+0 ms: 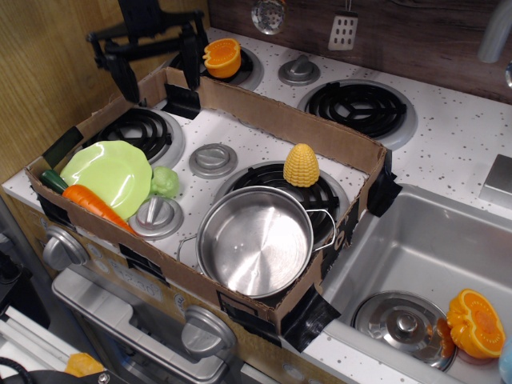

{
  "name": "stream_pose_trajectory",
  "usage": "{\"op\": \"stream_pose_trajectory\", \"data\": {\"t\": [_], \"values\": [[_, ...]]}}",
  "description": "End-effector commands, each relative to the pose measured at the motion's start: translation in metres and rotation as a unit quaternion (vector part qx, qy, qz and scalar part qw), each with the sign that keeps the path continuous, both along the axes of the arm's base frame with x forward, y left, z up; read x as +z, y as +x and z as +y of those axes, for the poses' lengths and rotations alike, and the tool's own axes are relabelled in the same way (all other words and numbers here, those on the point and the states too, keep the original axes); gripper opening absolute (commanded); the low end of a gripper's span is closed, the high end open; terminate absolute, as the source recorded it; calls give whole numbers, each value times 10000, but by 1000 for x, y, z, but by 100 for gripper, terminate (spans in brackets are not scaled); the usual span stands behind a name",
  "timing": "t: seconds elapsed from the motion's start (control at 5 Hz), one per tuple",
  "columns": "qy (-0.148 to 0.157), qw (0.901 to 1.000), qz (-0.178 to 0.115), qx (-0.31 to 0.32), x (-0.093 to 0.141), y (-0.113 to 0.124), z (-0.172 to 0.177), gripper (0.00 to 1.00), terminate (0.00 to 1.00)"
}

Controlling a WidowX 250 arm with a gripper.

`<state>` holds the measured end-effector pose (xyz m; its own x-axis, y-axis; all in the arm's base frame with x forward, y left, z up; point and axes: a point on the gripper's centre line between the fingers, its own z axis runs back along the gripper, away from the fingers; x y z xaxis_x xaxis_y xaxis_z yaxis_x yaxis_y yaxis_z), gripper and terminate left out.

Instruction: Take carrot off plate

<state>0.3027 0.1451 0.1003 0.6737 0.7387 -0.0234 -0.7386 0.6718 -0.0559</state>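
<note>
The orange carrot point(94, 203) lies along the front-left rim of the pale green plate point(108, 168), its dark green stem end pointing left against the cardboard wall. The plate sits in the left corner of the cardboard box, beside the front-left burner. My black gripper point(158, 74) is open wide and empty. It hangs above the box's back-left wall, well behind and above the plate and carrot. Its two fingers point(125, 77) point down, one on each side of that wall corner.
A cardboard box wall point(288, 120) rings the stove top. Inside are a steel pot point(254, 240), a yellow corn cob point(302, 165) and a small green leafy toy point(165, 182). An orange half point(222, 56) sits behind the box. The sink point(416, 256) lies to the right.
</note>
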Motion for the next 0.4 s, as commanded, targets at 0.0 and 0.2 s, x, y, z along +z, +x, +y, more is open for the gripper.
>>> {"op": "stream_pose_trajectory", "data": {"t": [0.0, 0.2], "values": [[211, 9735, -373, 2246, 3, -27, 8, 100, 0], [495, 9586, -793, 2691, -1, -42, 11, 100, 0]]}}
